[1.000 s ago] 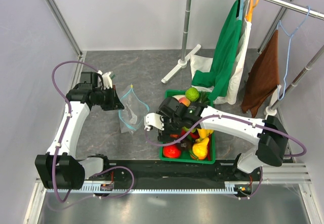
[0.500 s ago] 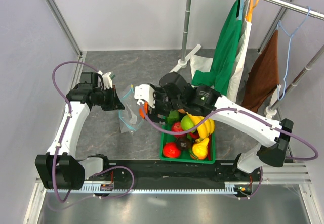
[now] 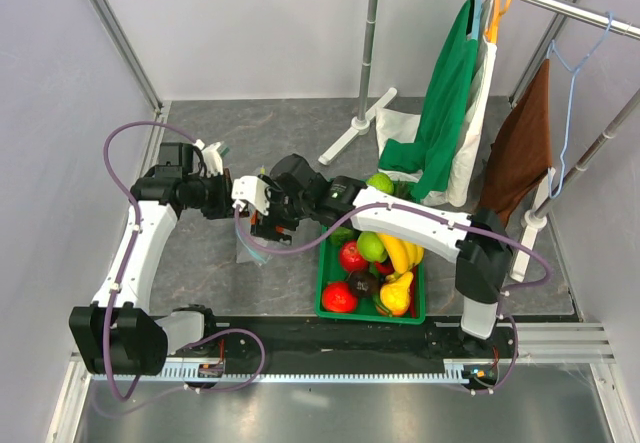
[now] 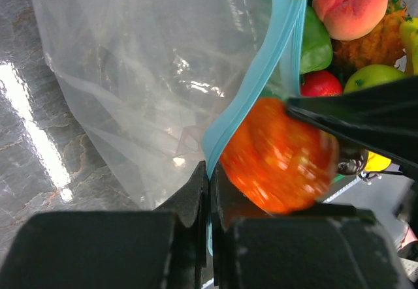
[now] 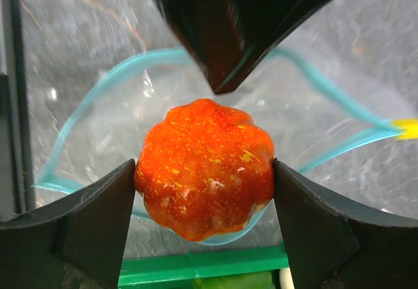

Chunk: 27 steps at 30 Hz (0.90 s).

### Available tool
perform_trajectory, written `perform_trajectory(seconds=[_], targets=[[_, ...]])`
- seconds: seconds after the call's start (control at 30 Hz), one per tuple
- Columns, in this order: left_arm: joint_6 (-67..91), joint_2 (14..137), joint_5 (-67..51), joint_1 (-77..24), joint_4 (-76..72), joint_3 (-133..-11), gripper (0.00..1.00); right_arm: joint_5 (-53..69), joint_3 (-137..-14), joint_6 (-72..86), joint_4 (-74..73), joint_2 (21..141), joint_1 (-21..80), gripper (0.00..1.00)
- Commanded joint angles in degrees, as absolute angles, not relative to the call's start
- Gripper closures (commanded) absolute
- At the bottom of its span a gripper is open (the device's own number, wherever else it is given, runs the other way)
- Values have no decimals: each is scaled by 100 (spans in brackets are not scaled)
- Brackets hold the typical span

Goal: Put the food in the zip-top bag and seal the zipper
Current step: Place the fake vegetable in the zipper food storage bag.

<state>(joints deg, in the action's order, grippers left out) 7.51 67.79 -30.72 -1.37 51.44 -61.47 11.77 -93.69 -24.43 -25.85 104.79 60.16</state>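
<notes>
The clear zip-top bag [image 4: 163, 74] hangs open on the grey floor, its light-blue zipper [image 4: 255, 80] forming a loop in the right wrist view [image 5: 85, 106]. My left gripper [image 3: 228, 195] is shut on the zipper edge [image 4: 208, 171] and holds the mouth up. My right gripper [image 3: 268, 218] is shut on an orange-red lobed toy pumpkin [image 5: 206, 168], held right over the bag's open mouth; it also shows in the left wrist view [image 4: 277, 155]. More food, including a green apple [image 3: 371, 246], yellow bananas [image 3: 403, 253] and a red piece [image 3: 339, 297], lies in the green crate [image 3: 372, 313].
A clothes rack stands at the back right with a green garment [image 3: 445, 113] and a brown cloth [image 3: 520, 153]; its white foot [image 3: 355, 133] lies behind the bag. Grey walls close the left and back sides.
My right gripper has lifted the orange pumpkin out of the crate and carried it left to the bag's mouth. The left gripper has held still on the zipper.
</notes>
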Motion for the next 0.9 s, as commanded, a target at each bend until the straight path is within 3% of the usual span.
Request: perform_trajectory(seconds=[0.0,0.27,0.4,0.7,0.87], targets=[[747,6627,-3366,-149,5027,-6152,98,984,-9343,-2584,-2021,10494,6029,5],[782,6697,-3419,-149,5027,-6170,98,1230,-9448,-2224,-2469,9845,6038,2],[774,6715,-3410,-149,5027,-6179,98,1537,-9458,-2302,-3537,9344,6029,2],[782,6680,-3410,-149,5018,-6126,98,1995,-8104,-3979,-6281,8043,6038,2],[782,6671,-3375,-149,5001,-6108,98,1917,-7420,-4403,-6443,7550,6117,2]])
